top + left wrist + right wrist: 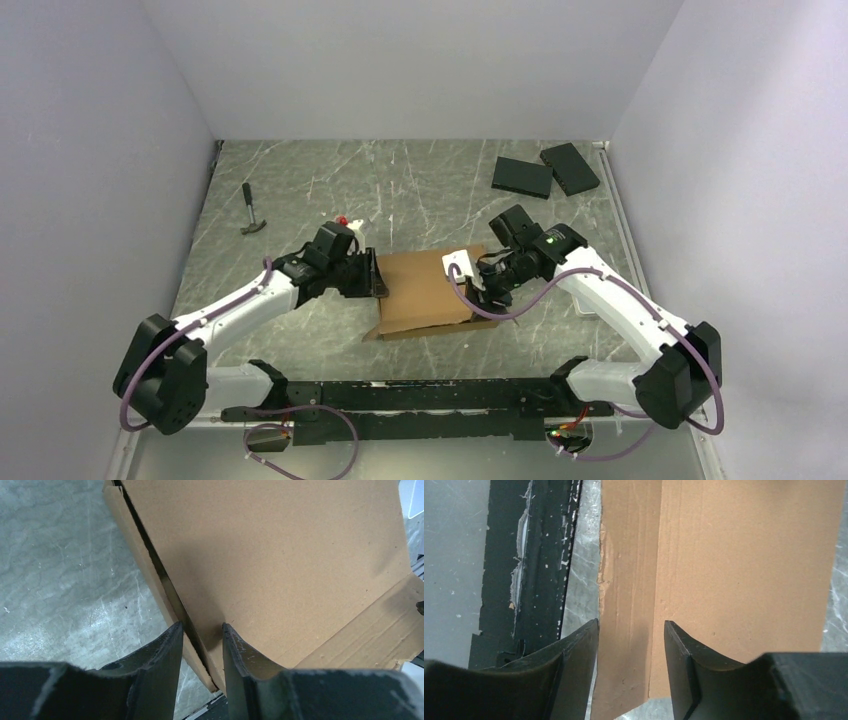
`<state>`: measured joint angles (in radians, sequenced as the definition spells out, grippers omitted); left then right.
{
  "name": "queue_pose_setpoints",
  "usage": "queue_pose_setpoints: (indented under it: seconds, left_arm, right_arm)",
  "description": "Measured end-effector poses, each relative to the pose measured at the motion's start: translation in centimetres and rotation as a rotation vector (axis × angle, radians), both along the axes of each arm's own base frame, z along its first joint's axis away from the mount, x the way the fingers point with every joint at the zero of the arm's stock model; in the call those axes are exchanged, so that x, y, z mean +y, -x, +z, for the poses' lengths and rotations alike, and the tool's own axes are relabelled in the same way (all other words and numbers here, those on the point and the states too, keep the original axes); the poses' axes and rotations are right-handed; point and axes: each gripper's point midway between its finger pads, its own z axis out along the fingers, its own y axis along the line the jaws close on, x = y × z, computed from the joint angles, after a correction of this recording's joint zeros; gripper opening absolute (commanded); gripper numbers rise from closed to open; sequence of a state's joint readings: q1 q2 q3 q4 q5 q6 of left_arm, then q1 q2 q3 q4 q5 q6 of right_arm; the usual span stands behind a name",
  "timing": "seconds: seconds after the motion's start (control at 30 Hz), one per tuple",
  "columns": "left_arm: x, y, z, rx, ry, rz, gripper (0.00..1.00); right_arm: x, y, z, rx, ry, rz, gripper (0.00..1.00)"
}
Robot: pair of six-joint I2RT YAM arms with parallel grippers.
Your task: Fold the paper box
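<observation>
Left pincer point(200, 626) straddles the paper box's point(425, 290) left wall, jaws narrowed. I can't tell if it's pinching, probably steadying. Right pincer point(631, 622) hovers released over the opposite flap, mid-table. Beyond them, the hammer point(251, 210) and black slabs point(545, 172) lie well clear.

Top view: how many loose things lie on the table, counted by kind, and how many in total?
box: 1
black slabs: 2
hammer: 1
red-and-white item, small and partly hidden, kind not clear: 1
white container, partly under the right arm: 1
Total: 6
</observation>
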<state>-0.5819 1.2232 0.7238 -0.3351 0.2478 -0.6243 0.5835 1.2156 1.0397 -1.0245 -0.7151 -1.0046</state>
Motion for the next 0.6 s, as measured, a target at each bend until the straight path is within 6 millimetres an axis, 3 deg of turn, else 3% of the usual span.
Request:
queue_pose_setpoints:
  seconds: [0.23,0.4,0.47,0.6]
  left_arm:
    - [0.1,0.0,-1.3,0.038,-0.025,0.002,0.39]
    - [0.0,-0.1,-2.1,0.066,-0.043,0.004,0.39]
    - [0.0,0.0,-2.7,0.086,-0.053,0.002,0.39]
    - [0.0,0.0,-2.8,0.093,-0.052,-0.001,0.39]
  right_arm:
    - [-0.2,0.9,-1.4,0.064,0.047,0.040,0.67]
    - [-0.1,1.7,-1.3,0.114,0.044,0.053,0.67]
    - [0.2,1.6,-0.6,0.133,0.017,0.045,0.60]
    - [0.3,-1.0,1.4,0.149,-0.068,-0.081,0.30]
